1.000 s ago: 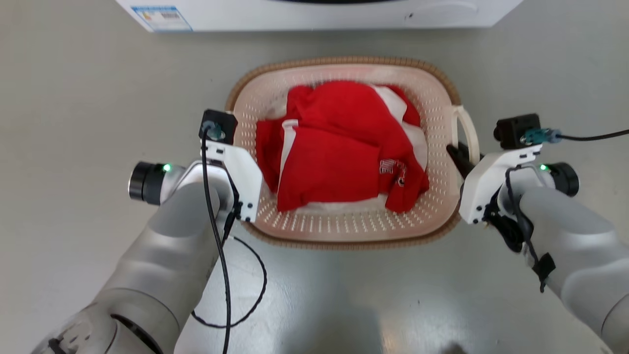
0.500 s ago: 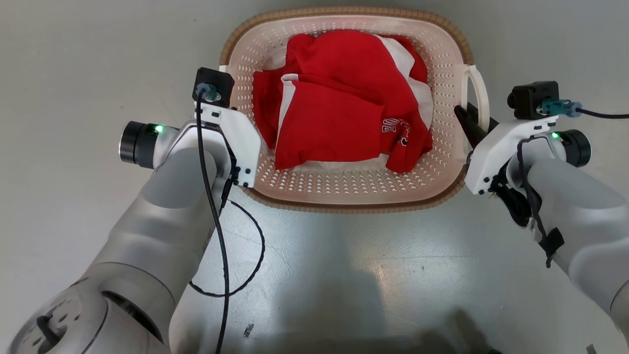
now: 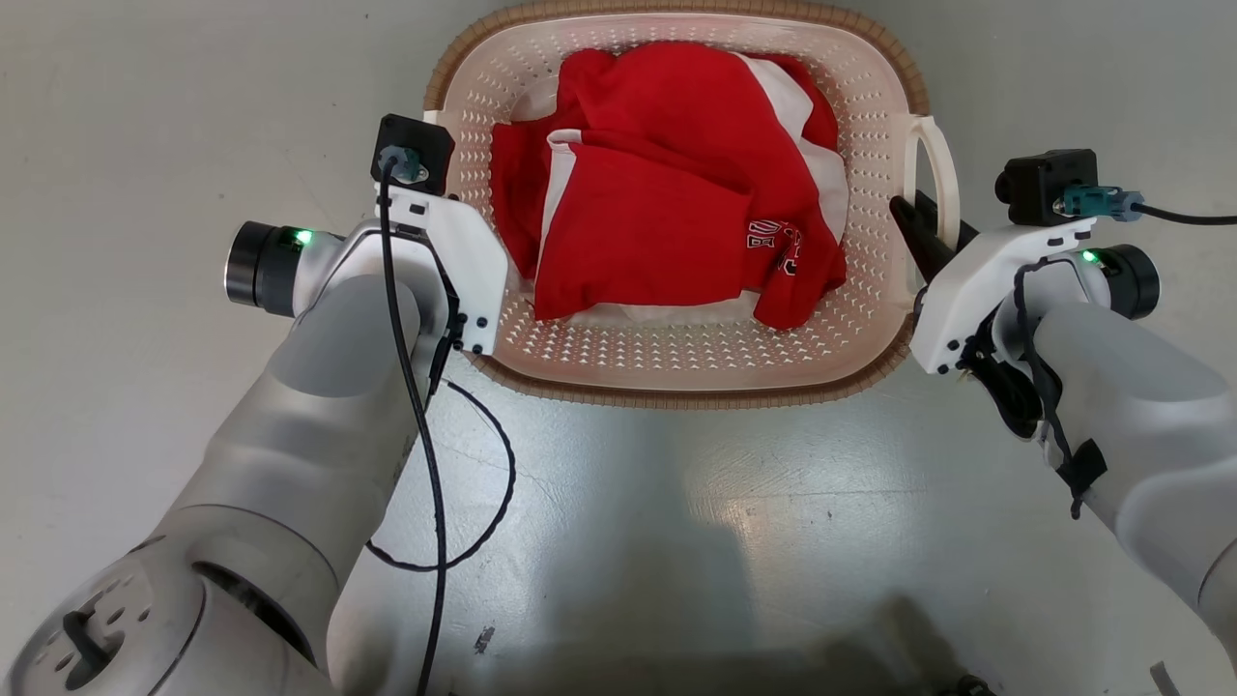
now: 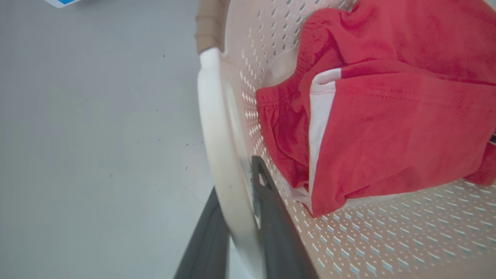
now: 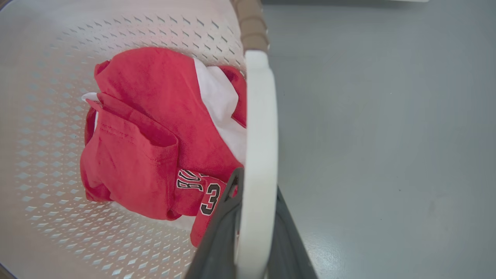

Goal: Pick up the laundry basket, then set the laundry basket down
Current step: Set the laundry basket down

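Observation:
The laundry basket (image 3: 676, 394) is cream with perforated walls and a brown woven rim, and red and white clothes (image 3: 667, 184) fill it. It stands on the floor between my two arms in the head view. My left gripper (image 4: 236, 182) is shut on the basket's white left handle (image 4: 217, 131), one dark finger on each side. My right gripper (image 5: 256, 186) is shut on the white right handle (image 5: 259, 116) in the same way. In the head view the right fingers (image 3: 923, 237) reach under the right handle (image 3: 939, 184), while the left wrist housing (image 3: 454, 261) hides the left fingers.
Grey floor (image 3: 676, 541) lies all around the basket. A corner of the washer's blue label (image 4: 58, 2) shows at the top of the left wrist view. A black cable (image 3: 469, 503) loops down from my left arm.
The head view has shifted: the white washer at the top has left it, and the basket sits higher and slightly larger. Both grippers keep their hold on the handles.

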Controlling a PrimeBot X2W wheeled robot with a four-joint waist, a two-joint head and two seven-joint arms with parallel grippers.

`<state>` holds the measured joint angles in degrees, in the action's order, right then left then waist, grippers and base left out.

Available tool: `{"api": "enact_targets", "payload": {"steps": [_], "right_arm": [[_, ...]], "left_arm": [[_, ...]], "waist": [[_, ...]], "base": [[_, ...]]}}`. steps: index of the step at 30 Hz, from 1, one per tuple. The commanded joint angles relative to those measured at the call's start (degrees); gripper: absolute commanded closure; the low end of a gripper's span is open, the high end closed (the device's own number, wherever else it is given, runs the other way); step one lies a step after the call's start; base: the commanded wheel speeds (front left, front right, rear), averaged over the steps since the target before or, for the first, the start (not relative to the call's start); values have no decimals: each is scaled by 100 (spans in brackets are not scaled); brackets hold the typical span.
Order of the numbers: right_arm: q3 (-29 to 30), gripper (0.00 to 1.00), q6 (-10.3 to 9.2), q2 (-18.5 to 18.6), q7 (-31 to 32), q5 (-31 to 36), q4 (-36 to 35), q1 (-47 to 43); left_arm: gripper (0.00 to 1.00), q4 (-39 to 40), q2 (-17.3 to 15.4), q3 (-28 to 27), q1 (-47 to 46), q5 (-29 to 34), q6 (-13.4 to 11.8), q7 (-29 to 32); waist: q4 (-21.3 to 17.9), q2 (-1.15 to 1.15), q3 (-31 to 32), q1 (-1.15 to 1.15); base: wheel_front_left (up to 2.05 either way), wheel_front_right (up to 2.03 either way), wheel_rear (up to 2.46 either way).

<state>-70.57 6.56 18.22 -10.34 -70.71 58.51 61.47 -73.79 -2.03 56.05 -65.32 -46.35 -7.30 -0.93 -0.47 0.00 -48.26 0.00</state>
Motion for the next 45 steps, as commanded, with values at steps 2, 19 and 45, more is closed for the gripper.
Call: {"api": "enact_targets", "payload": {"steps": [2,19,45], "right_arm": [[-89,100,92,-8,-143,-47,-50,-169],[-193,0,92,-93,-224,-200,244,-125],[-95,0,92,-194,-463,-237,542,-600]], "left_arm": [[100,-12,-202,0,-122,37,-96,46],[0,-16,-217,3,-130,-50,-264,85],[0,-16,-264,-304,820,-532,-80,-673]], "waist": [[-4,0,-5,0],[-30,0,-8,0],[-158,0,1508,0]], "base": [[0,0,0],[0,0,0],[0,0,0]]}}
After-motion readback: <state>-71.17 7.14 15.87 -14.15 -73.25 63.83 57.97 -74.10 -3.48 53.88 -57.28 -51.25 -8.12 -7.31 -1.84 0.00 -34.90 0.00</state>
